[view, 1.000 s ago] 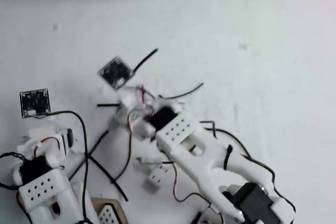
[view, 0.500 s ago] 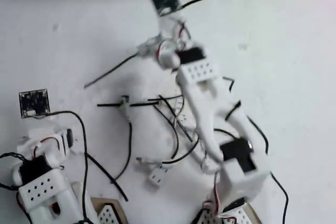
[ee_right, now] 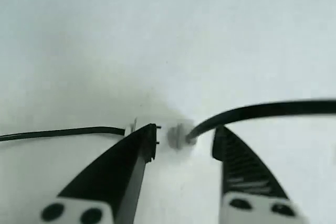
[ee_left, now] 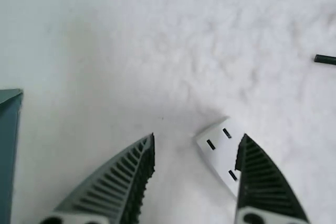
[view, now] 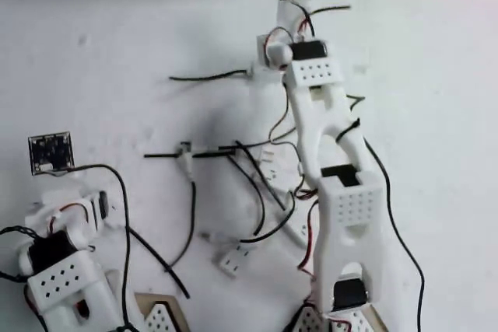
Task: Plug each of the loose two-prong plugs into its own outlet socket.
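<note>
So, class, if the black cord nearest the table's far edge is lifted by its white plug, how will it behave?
The black cord is thin and lies slightly wavy, so it would probably droop and trail behind its plug. It looks light, so a push would likely slide it, not roll it.

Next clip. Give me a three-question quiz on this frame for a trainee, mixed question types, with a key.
1. True or false: the left gripper is open, with a white socket block lying beside one finger.
2. What sits between the open fingers of the right gripper? A) a grey plug on a black cable B) a second socket block C) a screwdriver
3. Fill in: in the high view, the right arm is stretched out toward the ___ edge of the table.
Key: 1 true; 2 A; 3 far.
</note>
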